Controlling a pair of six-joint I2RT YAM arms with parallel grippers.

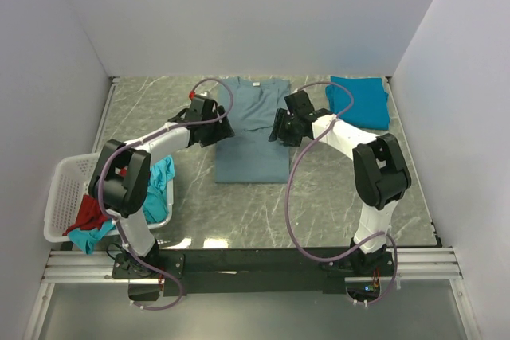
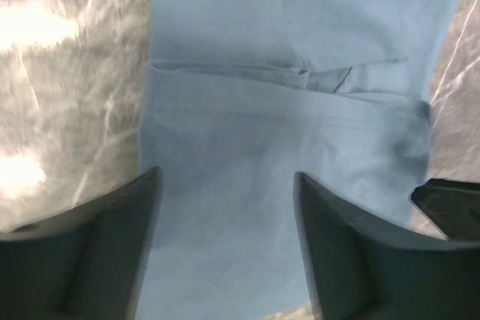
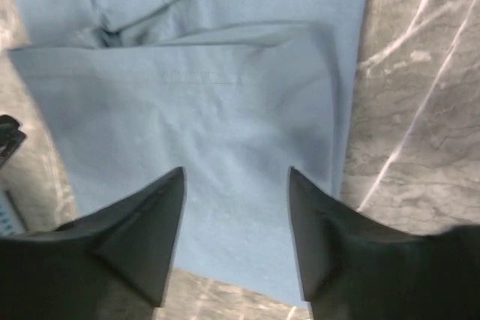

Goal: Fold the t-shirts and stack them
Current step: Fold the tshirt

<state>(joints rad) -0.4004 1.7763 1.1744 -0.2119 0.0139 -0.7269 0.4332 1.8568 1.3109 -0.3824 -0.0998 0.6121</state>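
Observation:
A dusty grey-blue t-shirt [image 1: 253, 137] lies flat on the marble table, folded into a long strip with sleeves tucked in. It fills the left wrist view [image 2: 285, 148] and the right wrist view [image 3: 202, 133]. My left gripper [image 1: 225, 127] is open over its left edge, empty [image 2: 225, 177]. My right gripper [image 1: 275, 133] is open over its right edge, empty [image 3: 236, 174]. A folded teal-blue t-shirt [image 1: 360, 99] lies at the back right. Turquoise [image 1: 162, 189] and red [image 1: 89, 212] shirts hang in the basket.
A white lattice laundry basket [image 1: 65, 189] stands at the left edge beside the left arm. White walls close the table at the back and both sides. The black rail with the arm bases runs along the near edge.

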